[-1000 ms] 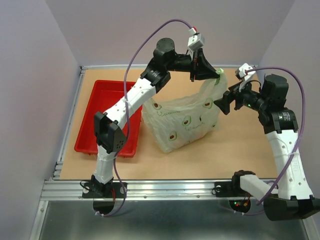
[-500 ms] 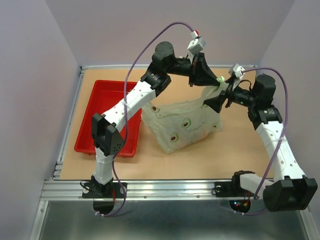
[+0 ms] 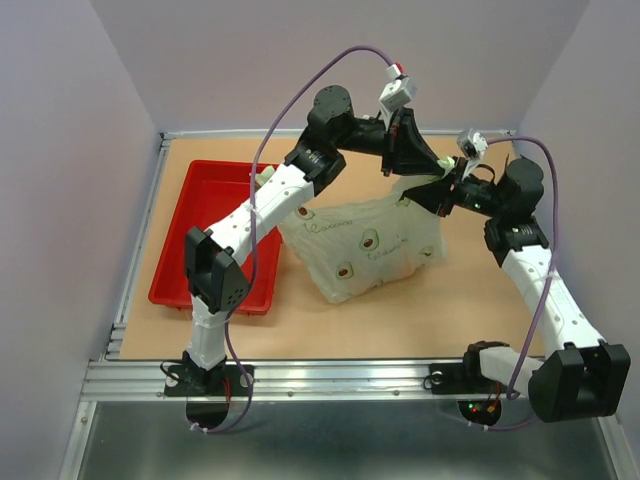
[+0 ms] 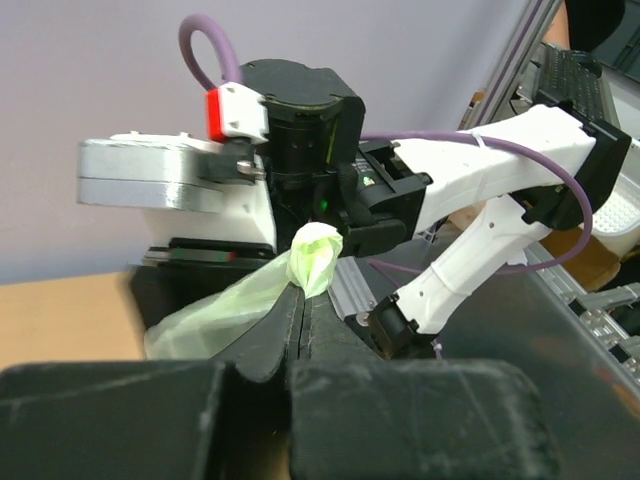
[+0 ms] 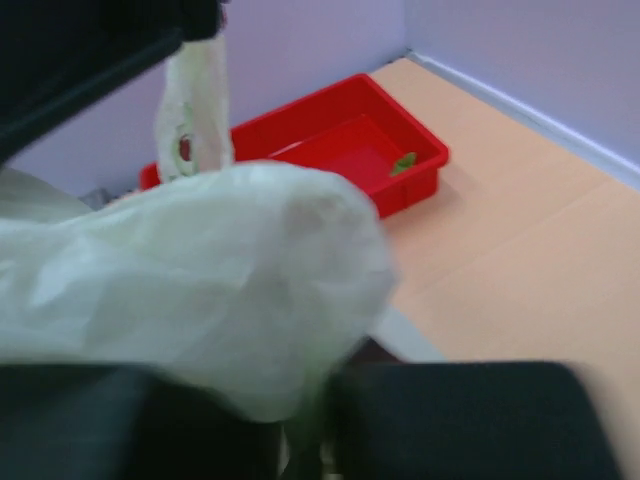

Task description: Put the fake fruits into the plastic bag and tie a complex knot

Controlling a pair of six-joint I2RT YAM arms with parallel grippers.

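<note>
The left arm [image 3: 255, 205] rises from its base at the near edge, bends at a low elbow, runs up over the red tray [image 3: 200, 215] and turns at the wrist, so that the left gripper [image 3: 432, 165] points to the right above the far end of the table [image 3: 470, 290]. The right arm [image 3: 545, 290] climbs from a low elbow at the near right corner and folds inward. The right gripper [image 3: 441, 190] faces left and sits just below and beside the other one, so the 2 nearly meet over the top right corner of the plastic bag [image 3: 360, 245]. The bag rests on the table between the arms, just right of the tray, with its upper corner drawn up toward the grippers. From above, the left gripper's jaws are closed on the bag's bunched handle. The left wrist view bears this out: its 2 fingers [image 4: 270, 345] are pressed together on a handle strip [image 4: 230, 310], whose bunched end pokes out past the tips, and the right arm's wrist is close beyond it. The right wrist view, blurred, has pale green film across its left and middle. The film runs down into a narrow slit between that gripper's 2 dark fingers [image 5: 470, 420], which pinch it. This view alone shows a small green piece [image 5: 403, 162] lying in the tray. Whether the fake fruits are in the bag cannot be told through the film.
</note>
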